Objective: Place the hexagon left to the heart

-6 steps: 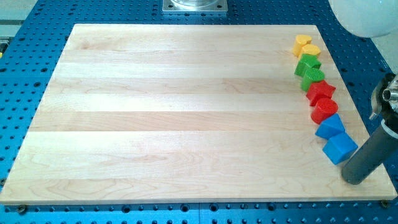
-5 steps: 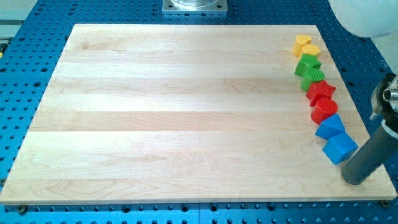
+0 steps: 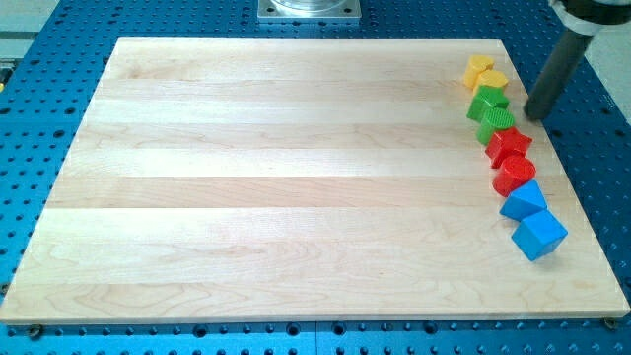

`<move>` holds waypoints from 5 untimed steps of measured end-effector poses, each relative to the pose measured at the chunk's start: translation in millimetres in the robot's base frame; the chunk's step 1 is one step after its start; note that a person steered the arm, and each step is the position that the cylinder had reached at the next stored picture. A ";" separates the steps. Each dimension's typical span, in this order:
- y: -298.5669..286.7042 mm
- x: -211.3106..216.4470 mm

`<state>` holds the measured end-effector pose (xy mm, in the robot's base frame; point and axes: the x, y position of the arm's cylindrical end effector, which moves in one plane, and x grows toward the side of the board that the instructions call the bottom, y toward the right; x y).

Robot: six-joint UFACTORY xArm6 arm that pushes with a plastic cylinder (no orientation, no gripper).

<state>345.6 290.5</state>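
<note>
Several small blocks stand in a column along the board's right edge. From the view's top down they are: a yellow block that looks like a heart (image 3: 478, 67), a yellow block that looks like a hexagon (image 3: 493, 81) touching it, a green block (image 3: 487, 102), a rounded green block (image 3: 496, 123), a red star (image 3: 509, 146), a rounded red block (image 3: 515, 174), a blue triangle (image 3: 523, 200) and a blue cube (image 3: 539, 235). My tip (image 3: 535, 116) is on the board just right of the two green blocks, a small gap away. It touches no block.
The wooden board (image 3: 296, 177) lies on a blue perforated table (image 3: 39, 108). A metal base plate (image 3: 309, 9) sits beyond the board's top edge. The board's right edge runs close beside the column of blocks.
The rod has moved from beside the blue cube at the view's lower right up to beside the green blocks at the upper right. No block has moved.
</note>
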 end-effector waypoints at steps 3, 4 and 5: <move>-119.3 -28.0; -119.3 -44.6; -125.0 -55.1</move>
